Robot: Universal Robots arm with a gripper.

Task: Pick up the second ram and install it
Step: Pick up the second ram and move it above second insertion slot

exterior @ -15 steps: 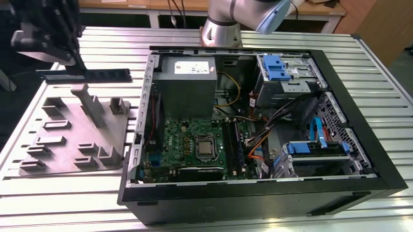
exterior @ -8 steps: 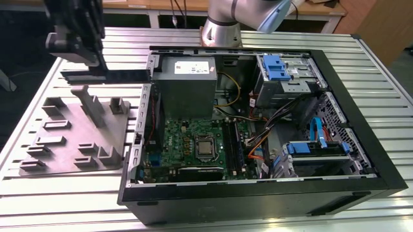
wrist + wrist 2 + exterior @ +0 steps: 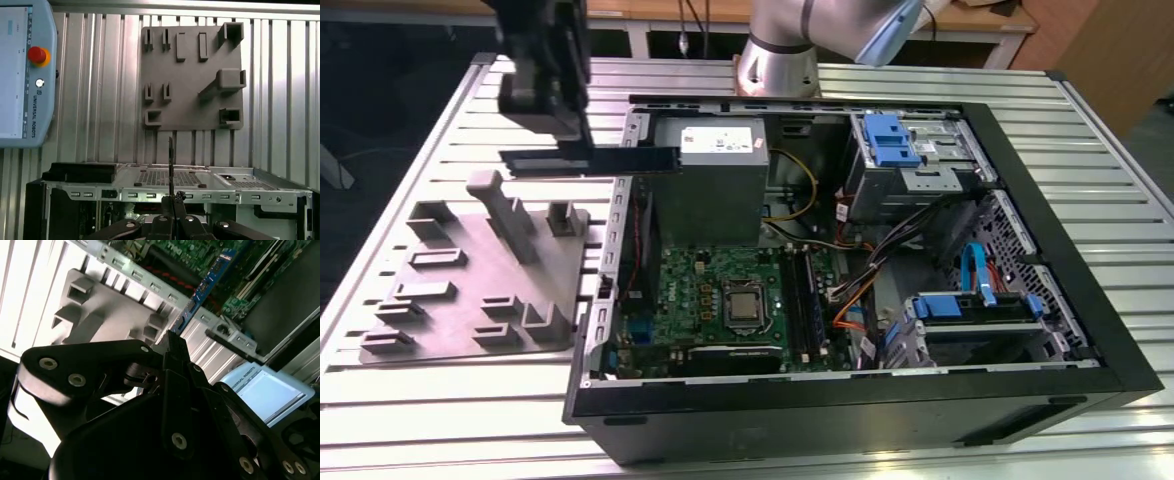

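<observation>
slippage is judged the main hazard: the thin, flat, dark blue-green circuit-board stick with black chips, the second ram (image 3: 634, 160), is pinched off-centre by the closed fingers of the black metal gripper (image 3: 567, 140), so its longer part is left unsupported and could be twisted in the grip if an edge is knocked. it is held level in the air, just over the side wall of the open black sheet-metal computer case (image 3: 620, 240), between the grey moulded fixture plate (image 3: 454, 290) and the grey boxy power-supply unit (image 3: 707, 190), well apart from the green motherboard (image 3: 707, 285) below. a snag on the perforated steel wall, or a skewed meeting with a narrow slot, is judged able to bend the brittle board or scrape its contacts. in the first wrist view the stick is seen edge-on, a slim rigid blade. the ribbed aluminium table (image 3: 427, 390) looks hard and slick.
</observation>
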